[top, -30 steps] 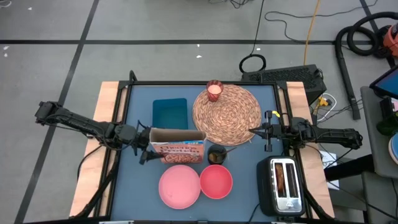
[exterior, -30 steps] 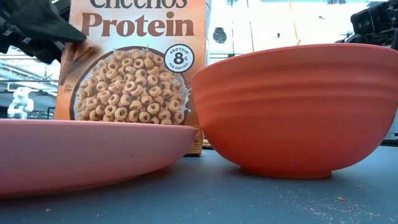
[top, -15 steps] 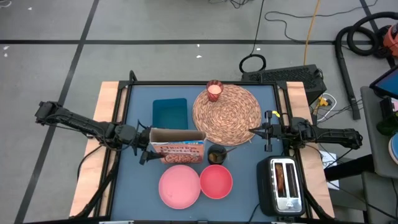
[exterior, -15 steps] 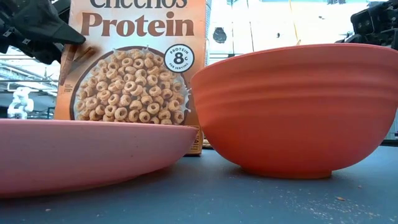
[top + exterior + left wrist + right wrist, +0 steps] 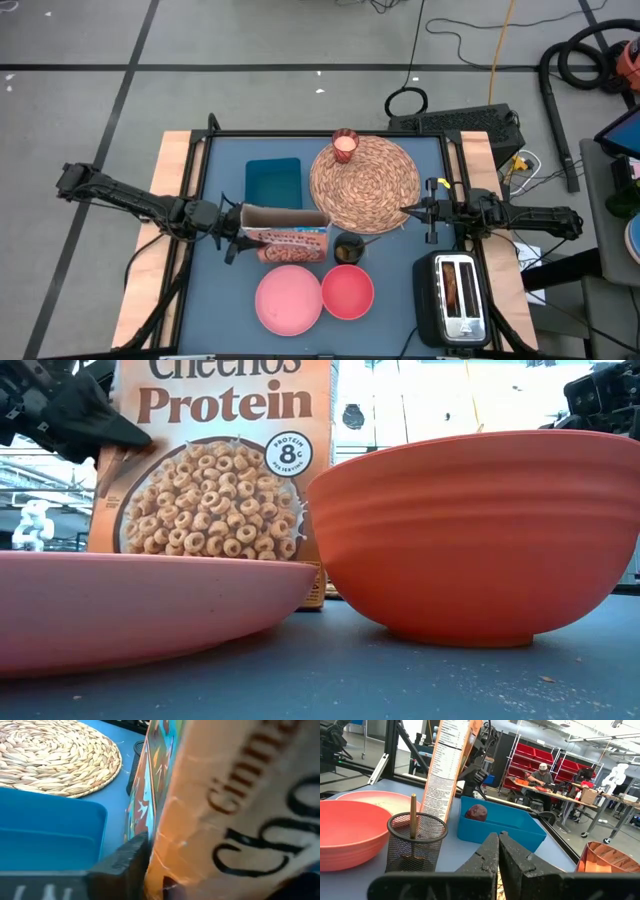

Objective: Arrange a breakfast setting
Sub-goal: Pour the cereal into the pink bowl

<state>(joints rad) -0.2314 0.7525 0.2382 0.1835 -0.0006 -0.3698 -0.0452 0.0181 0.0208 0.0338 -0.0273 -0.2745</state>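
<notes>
On the blue table (image 5: pixel 215 290), the round woven straw placemat (image 5: pixel 366 183) lies at the far middle, bare, with a candle glass (image 5: pixel 345 146) at its far edge. The orange Cheerios Protein box (image 5: pixel 285 236) stands upright, pinched by the left tool (image 5: pixel 238 236). The pink plate (image 5: pixel 289 299) and coral-red bowl (image 5: pixel 347 291) touch, both empty. A blue tray (image 5: pixel 500 827) holds a dark-red fruit (image 5: pixel 477 813). A mesh cup (image 5: pixel 416 845) holds a stick. The right tool (image 5: pixel 498 851), fingers pressed together, hovers by the placemat.
</notes>
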